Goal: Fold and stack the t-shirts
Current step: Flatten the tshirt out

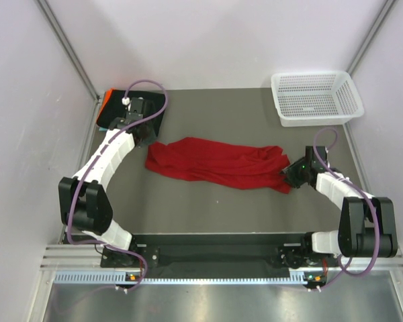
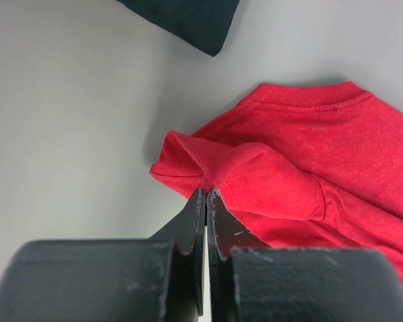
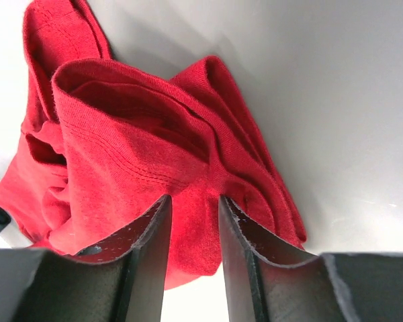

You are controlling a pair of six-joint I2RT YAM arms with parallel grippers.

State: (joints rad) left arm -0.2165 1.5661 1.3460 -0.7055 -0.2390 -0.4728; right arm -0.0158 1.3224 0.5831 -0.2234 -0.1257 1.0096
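Observation:
A bright red t-shirt point(image 1: 215, 164) lies stretched in a rumpled band across the middle of the table. My left gripper point(image 1: 150, 142) is at its left end, and in the left wrist view the left gripper point(image 2: 206, 191) is shut above a folded corner of the red t-shirt point(image 2: 322, 147). My right gripper point(image 1: 287, 178) is at the shirt's right end. In the right wrist view the right gripper point(image 3: 193, 201) is part open around a thick bunch of the red t-shirt point(image 3: 134, 141), which fills the gap between the fingers. A black t-shirt point(image 1: 156, 124) lies at the back left, partly under the left arm.
A white mesh basket point(image 1: 319, 115) stands at the back right corner. An orange cloth edge point(image 1: 103, 102) shows beside the black t-shirt at the back left. A corner of the black t-shirt point(image 2: 188, 17) reaches close to the red shirt's collar end. White walls close in the table.

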